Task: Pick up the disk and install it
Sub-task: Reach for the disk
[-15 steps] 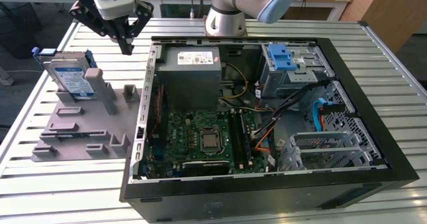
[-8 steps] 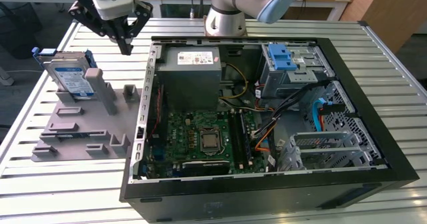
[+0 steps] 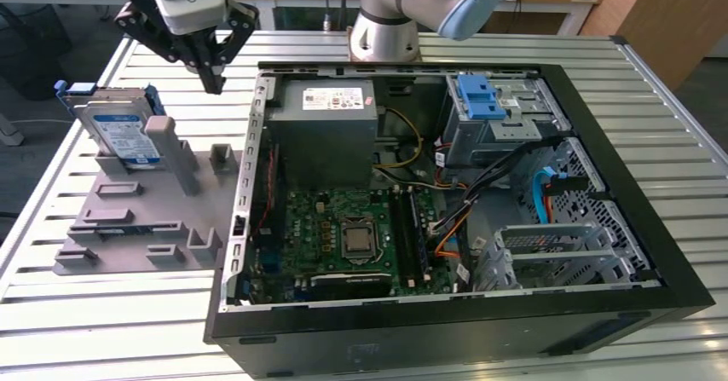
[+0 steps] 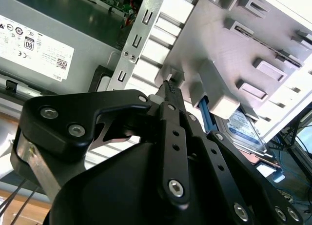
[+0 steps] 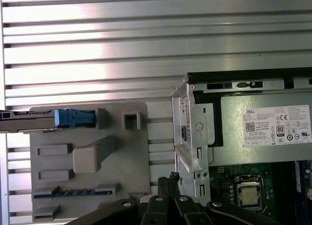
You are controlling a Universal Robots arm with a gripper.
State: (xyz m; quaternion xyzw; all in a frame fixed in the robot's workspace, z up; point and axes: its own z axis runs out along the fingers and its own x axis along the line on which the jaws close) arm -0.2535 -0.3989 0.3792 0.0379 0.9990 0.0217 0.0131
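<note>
nothing done yet: the disk [image 3: 123,135] stands in its grey rack [image 3: 136,223], the claw [image 3: 213,84] pinched together and empty nearby.

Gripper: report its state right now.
Gripper: closed, holding nothing. The disk stands upright in the grey holder, apart from it.

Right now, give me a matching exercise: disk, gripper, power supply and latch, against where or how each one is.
1 disk
2 gripper
3 power supply
4 latch

A blue, on the drive cage
B upright in the grey fixture
C shut, empty, over the table
D grey box in the case

Pairs: 1-B, 2-C, 3-D, 4-A.
</note>
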